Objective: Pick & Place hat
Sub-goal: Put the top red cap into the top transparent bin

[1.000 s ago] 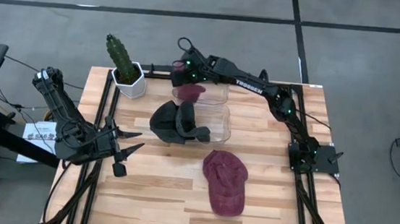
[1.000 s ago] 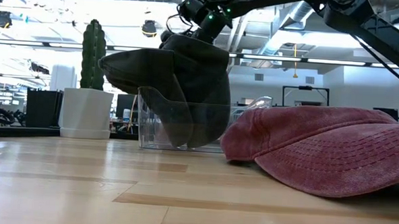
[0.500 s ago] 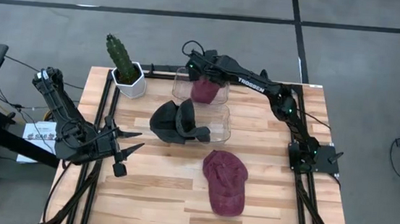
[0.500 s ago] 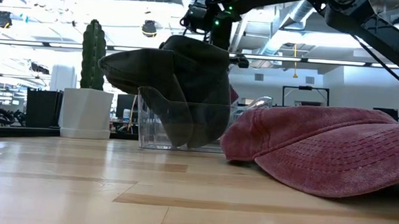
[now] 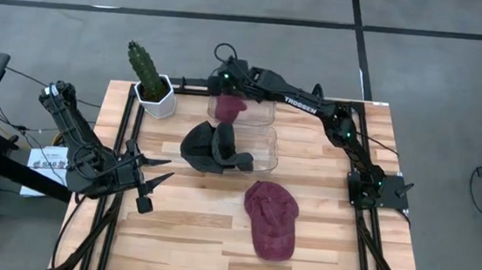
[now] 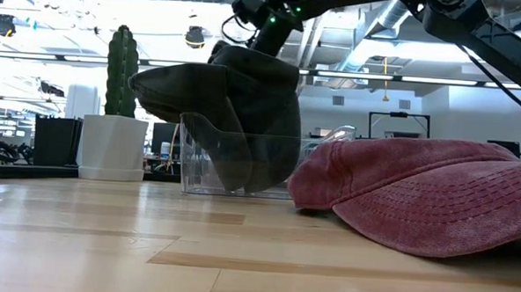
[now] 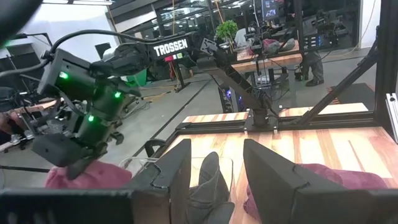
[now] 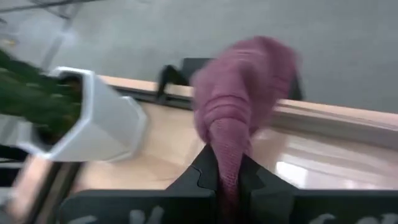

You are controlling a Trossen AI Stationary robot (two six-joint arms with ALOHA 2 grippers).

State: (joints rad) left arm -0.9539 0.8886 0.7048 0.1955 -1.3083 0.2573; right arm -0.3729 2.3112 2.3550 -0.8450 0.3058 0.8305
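Crumpled maroon cloth hat [image 5: 229,106] pinched in closed right gripper [image 5: 225,88], hanging over far clear plastic bin [image 5: 264,118]; not yet released. Dark grey cap [image 5: 212,146] draped on near clear bin [image 5: 266,150]. Second maroon cap [image 5: 270,220] waiting on table. Left gripper [image 5: 156,180] idle, part open, near left edge. Far bin interior hidden in low view.

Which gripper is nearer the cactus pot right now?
Right. The right gripper, shut on a maroon hat, is over the far clear bin, beside the cactus pot. The left gripper waits open, toward the table's near left.
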